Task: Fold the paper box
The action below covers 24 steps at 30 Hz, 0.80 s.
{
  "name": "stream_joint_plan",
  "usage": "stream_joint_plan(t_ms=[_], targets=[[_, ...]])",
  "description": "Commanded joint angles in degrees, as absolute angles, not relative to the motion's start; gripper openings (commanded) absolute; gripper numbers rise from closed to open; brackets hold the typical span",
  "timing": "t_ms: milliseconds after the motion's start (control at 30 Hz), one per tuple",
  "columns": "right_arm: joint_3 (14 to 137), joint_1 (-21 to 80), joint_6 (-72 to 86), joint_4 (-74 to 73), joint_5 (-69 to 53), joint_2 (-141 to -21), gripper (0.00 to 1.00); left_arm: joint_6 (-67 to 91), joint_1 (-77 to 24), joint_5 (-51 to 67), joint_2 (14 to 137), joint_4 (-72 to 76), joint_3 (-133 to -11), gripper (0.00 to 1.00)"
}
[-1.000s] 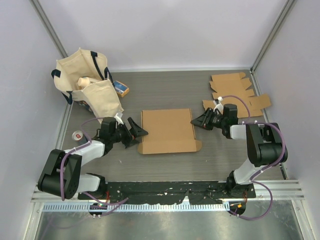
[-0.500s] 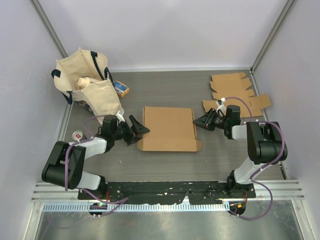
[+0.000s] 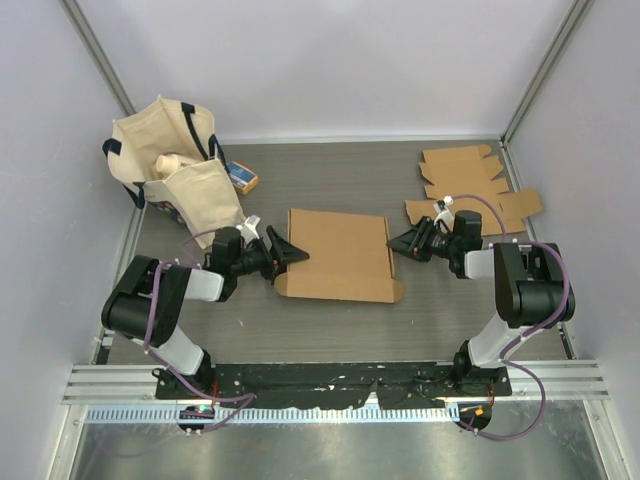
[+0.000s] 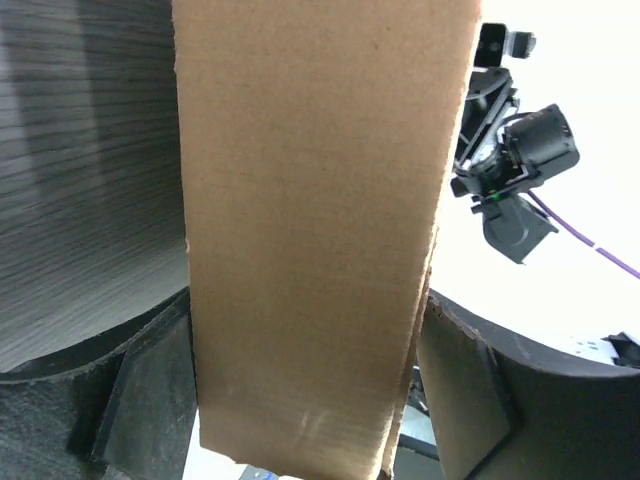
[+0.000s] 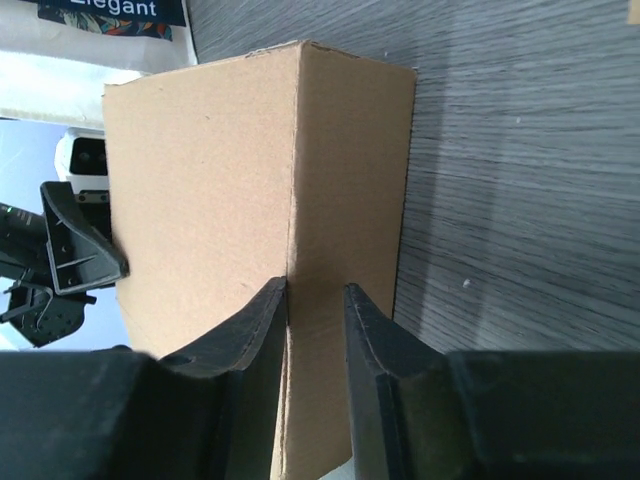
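The brown paper box [image 3: 340, 255] lies in the middle of the table. My left gripper [image 3: 290, 252] is at its left edge, rolled on its side and open. In the left wrist view the cardboard [image 4: 310, 220] runs between the wide-spread fingers [image 4: 140, 400] without touching them. My right gripper [image 3: 397, 242] is at the box's right edge. In the right wrist view its fingers [image 5: 255, 350] stand narrowly apart with the box's creased edge [image 5: 320, 300] between them. The left arm's gripper shows beyond the box [image 5: 80, 260].
A canvas tote bag [image 3: 175, 170] with items in it stands at the far left, and a small blue and orange packet [image 3: 242, 178] lies beside it. Flat cardboard blanks [image 3: 470, 185] lie at the far right. A small round red and white thing [image 3: 155, 270] lies near the left wall.
My left gripper has moved right until its open jaws straddle the box's left edge. The box has shifted slightly to the right. My right gripper has drawn back a little with it.
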State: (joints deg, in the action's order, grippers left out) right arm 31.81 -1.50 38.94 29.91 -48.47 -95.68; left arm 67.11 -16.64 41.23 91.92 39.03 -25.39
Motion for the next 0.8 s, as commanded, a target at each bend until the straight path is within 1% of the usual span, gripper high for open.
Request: stream_joint_plan(t_ms=[0,33,67,100,133,167,200,233,267,300,333,367,400,433,500,533,567,667,700,733,767], targets=[[32.5,-0.4,35.1,21.8,-40.1,-94.1,0.38,73.3,-17.2,44.6,91.4,47.8,-26.7,0.77],[34.1,0.0,33.9,17.4,-38.8,-92.7,0.46,75.0,-17.2,44.6,91.0,48.2,-26.4,0.74],[35.2,0.0,33.1,14.4,-37.3,-91.1,0.49,75.8,-17.2,44.6,90.5,47.8,-26.0,0.72],[36.5,1.8,32.4,10.6,-32.3,-87.1,0.53,76.4,-17.1,44.6,89.8,46.4,-25.8,0.69],[39.3,2.3,30.3,2.6,-30.2,-85.3,0.59,77.0,-17.1,44.7,89.4,43.7,-25.6,0.63],[41.1,2.8,28.9,-2.1,-27.8,-83.3,0.62,78.7,-17.1,45.1,89.1,42.9,-25.0,0.61],[44.8,4.4,27.2,-9.3,-22.2,-79.8,0.65,80.4,-17.1,45.3,88.3,42.5,-24.6,0.58],[46.3,5.4,24.0,-12.1,-19.5,-77.5,0.72,81.9,-17.1,45.6,87.8,42.9,-24.2,0.57],[48.0,6.8,21.9,-14.7,-15.6,-75.6,0.74,85.0,-17.1,45.8,87.0,42.9,-23.6,0.57],[51.2,8.9,20.1,-19.5,-7.9,-71.9,0.80,86.1,-17.1,45.9,85.1,41.2,-23.3,0.57],[52.8,13.7,16.3,-21.2,-3.6,-70.5,0.82,87.0,-17.1,45.7,83.6,39.7,-23.1,0.56],[54.2,17.0,14.2,-22.7,-0.3,-69.3,0.83,88.6,-17.1,45.4,82.2,37.6,-23.2,0.56],[56.8,20.2,12.2,-24.9,6.3,-67.0,0.84,89.0,-17.1,44.6,78.8,32.6,-23.4,0.56],[57.8,26.9,7.9,-25.2,8.2,-66.0,0.85,90.0,-17.1,44.0,77.0,29.7,-23.6,0.58],[58.9,32.3,4.8,-24.6,11.7,-62.6,0.85,93.1,-17.1,41.9,71.4,21.5,-24.1,0.58],[59.2,35.9,4.1,-24.7,11.6,-61.8,0.85,94.6,-17.0,40.7,69.4,19.3,-23.7,0.59],[59.8,36.8,3.3,-25.1,11.5,-61.1,0.85,99.3,-17.0,39.9,66.8,17.1,-23.2,0.59],[63.5,37.4,3.3,-27.9,8.5,-59.8,0.85,107.5,-17.0,37.6,56.7,10.7,-20.0,0.60],[64.2,37.4,3.3,-29.5,7.4,-59.5,0.86,111.6,-17.0,37.4,54.2,5.3,-19.4,0.61],[64.8,37.4,2.2,-30.5,1.6,-59.3,0.86,112.8,-17.1,37.4,50.3,2.5,-19.1,0.61],[65.1,37.6,0.9,-31.0,-2.3,-58.1,0.86,113.3,-17.3,38.1,49.9,0.8,-19.0,0.61]])
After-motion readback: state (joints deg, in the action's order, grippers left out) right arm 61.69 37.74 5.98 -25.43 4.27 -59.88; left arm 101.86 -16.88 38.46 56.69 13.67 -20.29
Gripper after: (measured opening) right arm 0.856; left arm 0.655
